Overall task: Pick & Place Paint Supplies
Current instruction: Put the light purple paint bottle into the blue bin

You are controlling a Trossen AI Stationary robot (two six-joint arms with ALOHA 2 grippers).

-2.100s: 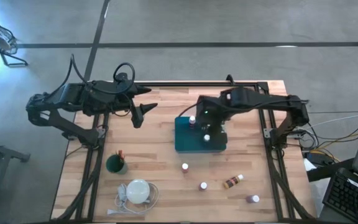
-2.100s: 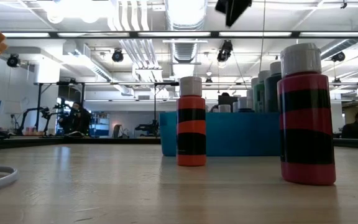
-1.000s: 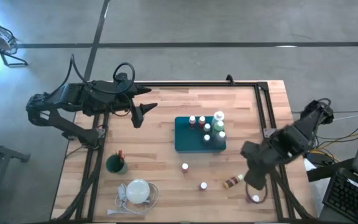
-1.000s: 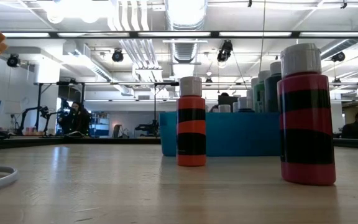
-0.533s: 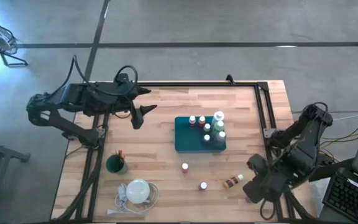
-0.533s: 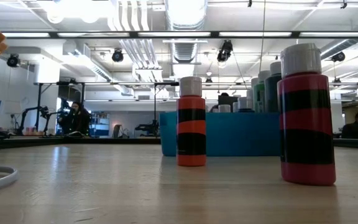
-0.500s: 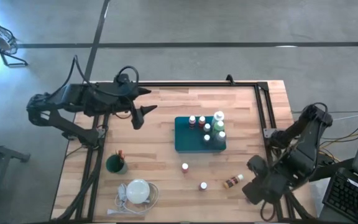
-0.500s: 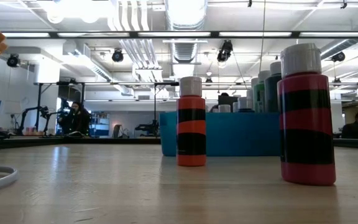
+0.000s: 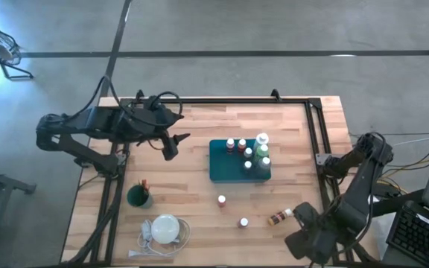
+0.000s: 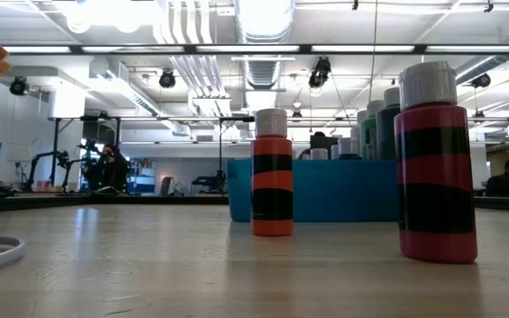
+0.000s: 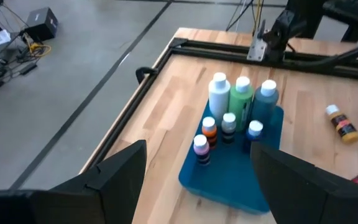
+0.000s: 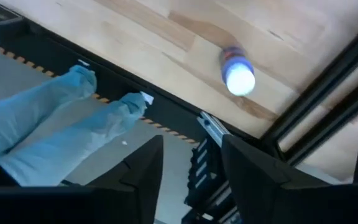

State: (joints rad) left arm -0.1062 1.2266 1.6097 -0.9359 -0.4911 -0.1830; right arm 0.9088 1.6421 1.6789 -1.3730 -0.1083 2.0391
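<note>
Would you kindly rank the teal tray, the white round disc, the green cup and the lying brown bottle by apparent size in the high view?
Largest to smallest, as seen from above:
1. teal tray
2. white round disc
3. green cup, only a little smaller than the disc
4. brown bottle, lying on its side

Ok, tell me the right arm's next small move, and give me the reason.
Probably ease the right end effector toward the white-capped bottle until the bottle sits between the fingers. The fingers are open and empty. The bottle stands upright near the table edge, ahead of them and not lined up with the gap, while other bottles already stand in the blue tray.
</note>
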